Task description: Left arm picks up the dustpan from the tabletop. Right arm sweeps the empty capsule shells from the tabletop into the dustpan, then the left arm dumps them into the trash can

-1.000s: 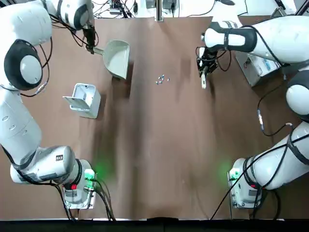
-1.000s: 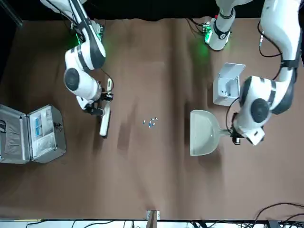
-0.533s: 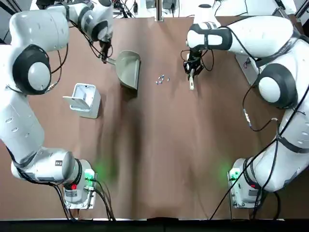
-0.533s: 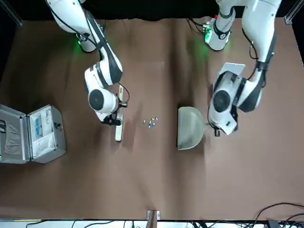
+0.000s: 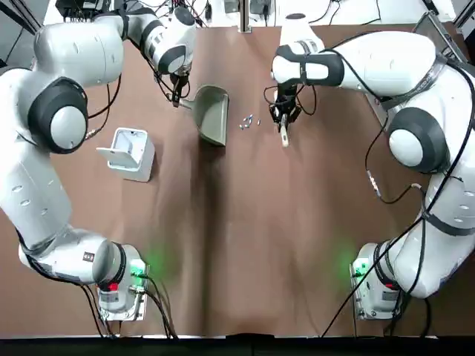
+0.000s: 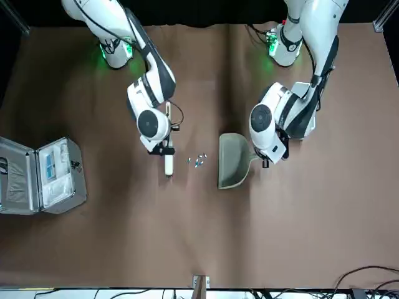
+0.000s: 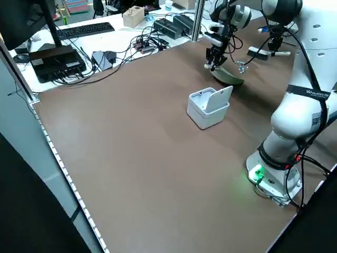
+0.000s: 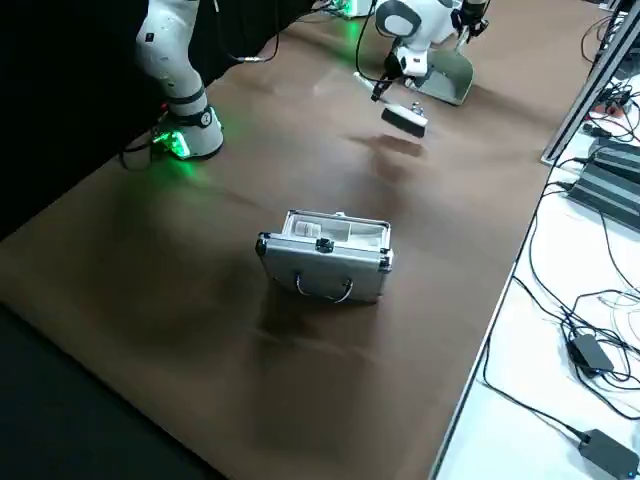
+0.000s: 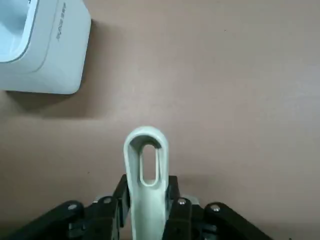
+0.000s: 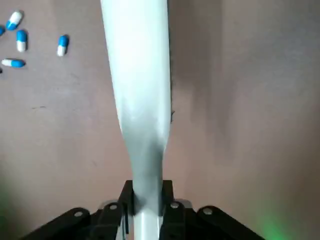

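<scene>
Three containers show. The trash can (image 5: 139,172) stands upright on the tabletop (image 5: 245,245), its lid (image 5: 116,158) swung open, on the robot's left and nearer the arm bases than the dustpan (image 5: 214,117). The silver case (image 6: 76,194) lies open at the robot's far right, with clear packets and a blue-marked item (image 6: 50,166) in its compartment. The dustpan's pan faces the capsule shells (image 6: 198,161), which lie loose on the tabletop just beside it, between pan and brush (image 6: 169,165).

The left gripper (image 9: 147,185) is closed firmly on the dustpan's handle (image 9: 146,210), near the middle of the tabletop. The right gripper (image 10: 147,192) is clamped on the brush's handle (image 10: 146,172), on the other side of the shells; the brush head (image 8: 404,120) is raised off the surface, its shadow apart from it.

Against the earlier frames, both tools have closed in on the shells — the dustpan has shifted toward the robot's right, the brush toward its left. The shells, trash can and case lie where they did.

Counted: one dustpan, one brush, one trash can, one silver case, and at least six shells — four whole in the right wrist view, others cut by its edge, blue at one end and white at the other.
</scene>
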`<state>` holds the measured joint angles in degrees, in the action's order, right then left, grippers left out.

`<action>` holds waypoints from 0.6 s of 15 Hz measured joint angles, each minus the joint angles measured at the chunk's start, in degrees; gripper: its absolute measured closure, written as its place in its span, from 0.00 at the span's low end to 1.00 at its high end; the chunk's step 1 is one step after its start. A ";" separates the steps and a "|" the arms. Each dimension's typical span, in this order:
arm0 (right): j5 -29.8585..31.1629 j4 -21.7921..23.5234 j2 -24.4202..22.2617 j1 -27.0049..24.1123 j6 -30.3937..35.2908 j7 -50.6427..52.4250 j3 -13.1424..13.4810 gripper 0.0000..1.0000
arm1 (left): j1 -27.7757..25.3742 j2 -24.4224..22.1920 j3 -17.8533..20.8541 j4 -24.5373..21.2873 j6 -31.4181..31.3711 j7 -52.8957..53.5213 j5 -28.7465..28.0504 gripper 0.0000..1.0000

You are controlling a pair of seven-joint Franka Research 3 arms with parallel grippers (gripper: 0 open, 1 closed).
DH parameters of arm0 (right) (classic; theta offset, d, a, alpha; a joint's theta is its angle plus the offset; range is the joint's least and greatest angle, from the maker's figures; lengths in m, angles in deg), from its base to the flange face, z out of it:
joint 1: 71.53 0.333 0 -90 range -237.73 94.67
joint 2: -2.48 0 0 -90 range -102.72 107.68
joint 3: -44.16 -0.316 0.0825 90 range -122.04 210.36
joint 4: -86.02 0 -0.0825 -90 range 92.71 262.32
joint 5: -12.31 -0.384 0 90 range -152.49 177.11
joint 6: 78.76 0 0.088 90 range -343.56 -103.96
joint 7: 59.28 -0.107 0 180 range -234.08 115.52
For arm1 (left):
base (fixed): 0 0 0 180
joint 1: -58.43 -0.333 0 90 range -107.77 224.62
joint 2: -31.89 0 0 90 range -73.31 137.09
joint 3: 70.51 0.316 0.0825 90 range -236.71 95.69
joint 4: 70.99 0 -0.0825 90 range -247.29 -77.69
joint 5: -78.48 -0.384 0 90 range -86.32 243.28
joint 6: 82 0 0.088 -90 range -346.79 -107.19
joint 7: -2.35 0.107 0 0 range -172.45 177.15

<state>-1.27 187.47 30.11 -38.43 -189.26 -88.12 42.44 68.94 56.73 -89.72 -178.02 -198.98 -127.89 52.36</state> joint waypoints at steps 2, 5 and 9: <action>-0.88 -0.01 0.61 1.16 -0.98 -0.20 0.00 0.74 | 0.33 0.00 0.00 -0.01 0.19 -0.48 -0.02 0.67; -1.61 -0.03 2.55 2.07 -1.84 -0.44 0.00 0.74 | 0.77 0.25 -0.03 -0.15 0.22 -0.59 -0.02 0.67; -5.48 -0.47 4.12 2.27 -3.57 -0.51 0.01 0.74 | 1.10 1.50 -0.03 0.00 0.18 -0.70 -0.02 0.67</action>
<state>-6.74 187.00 34.23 -36.16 -192.84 -88.63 42.45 70.04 58.23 -89.75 -178.02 -198.80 -128.59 52.34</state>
